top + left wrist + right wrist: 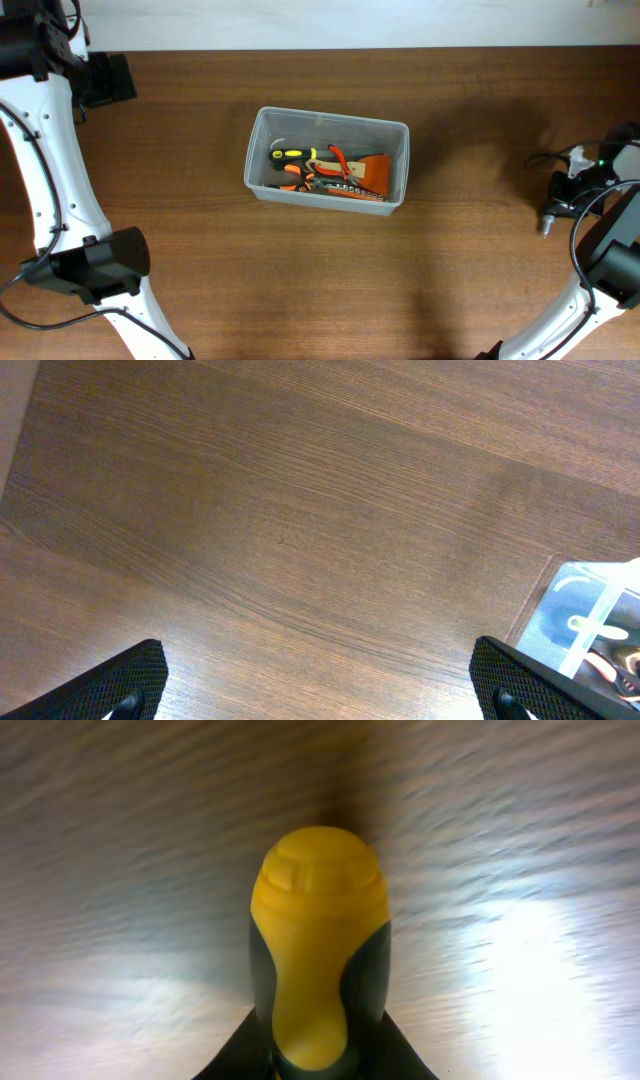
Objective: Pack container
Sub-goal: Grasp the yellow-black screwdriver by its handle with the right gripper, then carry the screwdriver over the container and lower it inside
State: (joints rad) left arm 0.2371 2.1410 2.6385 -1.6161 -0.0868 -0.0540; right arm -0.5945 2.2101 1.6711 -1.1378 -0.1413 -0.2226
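A dark brown wood-grain table carries a clear plastic container, loaded with orange- and yellow-handled hand tools, sitting flat near its centre.

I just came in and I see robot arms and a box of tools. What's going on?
Two robot arms are packing tools into the clear container in the middle of the table. Several tools already lie inside it. The right arm, far over on the right, has its jaws closed on a yellow-handled tool. The left arm sits on the left with its jaws wide open over bare wood, holding nothing.
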